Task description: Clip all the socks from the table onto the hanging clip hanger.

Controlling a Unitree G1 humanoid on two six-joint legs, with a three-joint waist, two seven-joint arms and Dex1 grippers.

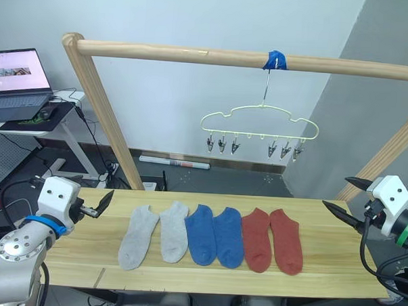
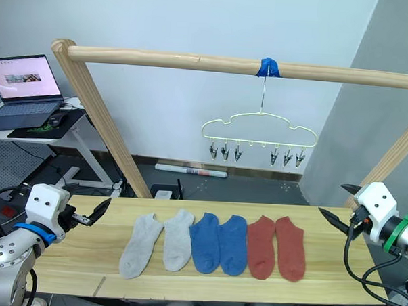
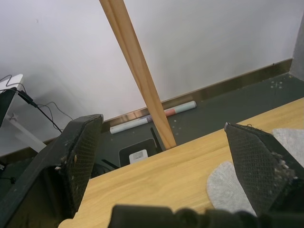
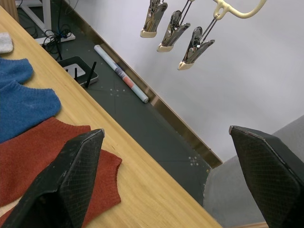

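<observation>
Both claws gape wide and hold nothing. The left gripper (image 1: 106, 201) hovers just beside the grey end of the socks (image 1: 212, 237) lying on the table (image 1: 84, 253); the right gripper (image 1: 344, 197) hovers beyond the red pair, off to the right of the clip hanger (image 1: 259, 130).

I see six plain socks on the pale yellow, grained wood worktop (image 1: 320, 280): two light grey socks (image 1: 153, 235), two royal blue socks (image 1: 214, 235), two brick red socks (image 1: 272, 240). The clip hanger (image 1: 259, 121) is pale yellow-green with silver clips (image 1: 251, 147), under a strip of blue tape (image 1: 275, 60).
</observation>
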